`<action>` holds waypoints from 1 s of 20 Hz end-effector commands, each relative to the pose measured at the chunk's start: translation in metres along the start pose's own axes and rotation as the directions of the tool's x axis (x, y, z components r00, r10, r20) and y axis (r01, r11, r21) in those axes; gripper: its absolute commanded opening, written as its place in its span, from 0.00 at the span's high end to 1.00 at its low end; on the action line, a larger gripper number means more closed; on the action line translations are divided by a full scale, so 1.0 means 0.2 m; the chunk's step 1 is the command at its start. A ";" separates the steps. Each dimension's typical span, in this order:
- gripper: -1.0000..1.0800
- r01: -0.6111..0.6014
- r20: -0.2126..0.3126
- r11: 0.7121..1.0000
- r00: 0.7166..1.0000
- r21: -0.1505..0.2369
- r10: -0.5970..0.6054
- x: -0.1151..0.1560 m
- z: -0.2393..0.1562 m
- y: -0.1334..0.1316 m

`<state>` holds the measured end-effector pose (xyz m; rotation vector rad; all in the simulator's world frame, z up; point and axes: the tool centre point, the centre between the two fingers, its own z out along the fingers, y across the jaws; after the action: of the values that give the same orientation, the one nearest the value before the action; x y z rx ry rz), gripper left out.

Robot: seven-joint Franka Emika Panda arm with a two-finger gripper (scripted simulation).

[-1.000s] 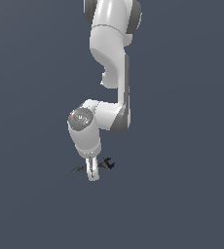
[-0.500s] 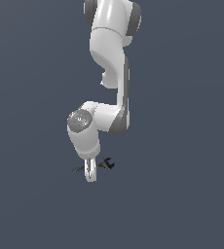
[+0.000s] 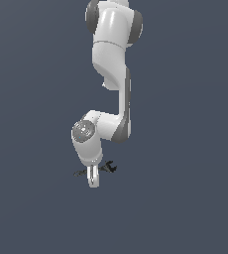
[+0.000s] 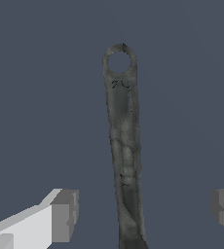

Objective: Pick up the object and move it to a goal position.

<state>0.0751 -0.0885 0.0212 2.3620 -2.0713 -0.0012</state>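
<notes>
The object (image 4: 125, 160) is a thin dark grey wrench-like tool lying flat on the dark surface. The wrist view shows its slender handle with a ring hole at one end; its forked end is out of that picture. In the exterior view the object (image 3: 108, 168) lies behind the arm's hand, forked end toward the exterior view's right. My gripper (image 4: 143, 211) is open, its two grey pads (image 4: 65, 214) on either side of the handle with wide gaps, touching nothing. In the exterior view the gripper (image 3: 92, 178) hangs straight down over the tool's middle.
A flat, uniform dark grey-blue floor (image 3: 185, 198) spreads all around. The white arm (image 3: 113, 59) rises directly above the tool. Nothing else shows in either view.
The hand has sunk slightly lower over the tool. The object has not moved.
</notes>
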 end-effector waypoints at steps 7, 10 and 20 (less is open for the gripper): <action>1.00 -0.001 0.000 1.000 1.000 0.001 0.001 0.00 0.07 -0.01; 1.00 -0.001 0.000 1.000 1.000 0.001 0.001 0.00 0.07 -0.01; 1.00 -0.003 -0.001 1.000 1.000 0.001 0.003 0.01 0.05 0.00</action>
<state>0.0756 -0.0910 0.0101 2.3577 -2.0749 0.0004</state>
